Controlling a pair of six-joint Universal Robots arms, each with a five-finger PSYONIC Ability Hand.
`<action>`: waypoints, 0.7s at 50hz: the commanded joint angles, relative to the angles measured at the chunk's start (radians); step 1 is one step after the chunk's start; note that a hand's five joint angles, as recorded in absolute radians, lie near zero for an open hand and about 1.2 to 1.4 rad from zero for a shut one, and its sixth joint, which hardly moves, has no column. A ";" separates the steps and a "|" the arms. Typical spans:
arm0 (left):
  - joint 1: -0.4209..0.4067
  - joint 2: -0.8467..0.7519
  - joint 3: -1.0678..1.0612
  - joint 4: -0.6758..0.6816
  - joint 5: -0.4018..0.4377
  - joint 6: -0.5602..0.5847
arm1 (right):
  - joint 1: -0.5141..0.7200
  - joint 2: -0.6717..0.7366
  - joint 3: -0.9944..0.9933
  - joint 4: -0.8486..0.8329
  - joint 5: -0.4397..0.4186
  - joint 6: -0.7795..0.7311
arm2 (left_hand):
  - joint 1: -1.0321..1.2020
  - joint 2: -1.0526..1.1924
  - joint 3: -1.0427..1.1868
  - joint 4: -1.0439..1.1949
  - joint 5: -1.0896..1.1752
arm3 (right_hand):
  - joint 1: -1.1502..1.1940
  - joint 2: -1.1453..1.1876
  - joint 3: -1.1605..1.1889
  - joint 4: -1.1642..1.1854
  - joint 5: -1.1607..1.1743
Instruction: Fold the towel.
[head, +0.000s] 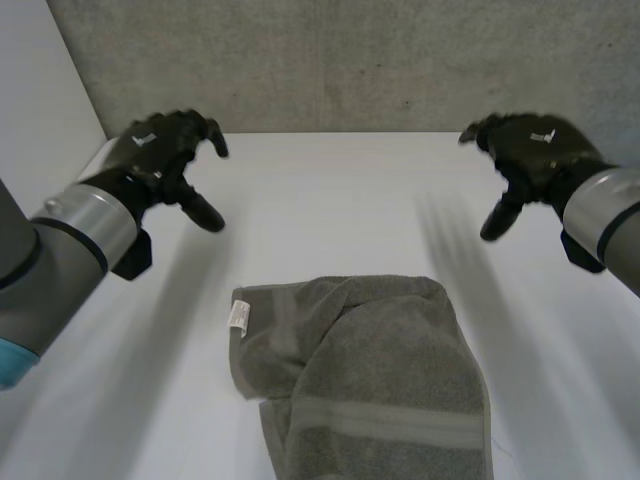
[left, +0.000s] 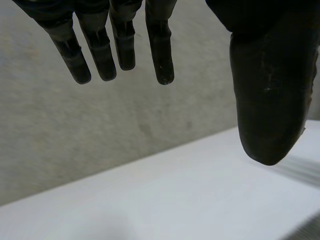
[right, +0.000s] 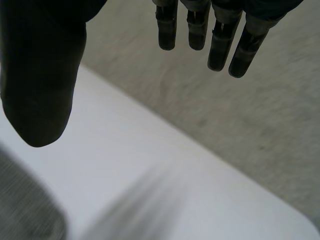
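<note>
A small white label (head: 239, 317) is sewn at the corner of the grey terry towel (head: 370, 380); its print is too small to read. The towel lies rumpled and partly doubled over on the smooth white tabletop (head: 330, 200), its near end cut off. The left hand (head: 150, 155) and the right hand (head: 535, 150) hover apart above it, fingers loose, grasping nothing.

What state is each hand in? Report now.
Left hand: open, holding nothing, off the towel.
Right hand: open, holding nothing.
</note>
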 joint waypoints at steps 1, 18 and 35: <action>-0.031 -0.108 -0.028 0.003 0.127 0.067 | -0.018 0.001 0.130 0.151 -0.072 -0.173 | -0.056 -0.046 -0.062 -0.056 -0.008 | -0.068 -0.069 -0.070 -0.080 -0.059; -0.141 -0.407 0.044 0.003 0.130 0.306 | -0.006 -0.042 0.529 -0.146 -0.070 -0.147 | -0.047 -0.037 -0.053 -0.047 0.001 | -0.020 -0.021 -0.022 -0.032 -0.011; -0.157 -0.435 0.089 -0.007 0.130 0.331 | 0.037 0.024 0.491 -0.177 -0.075 -0.121 | 1.033 1.043 1.027 1.033 1.081 | 1.154 1.153 1.152 1.142 1.163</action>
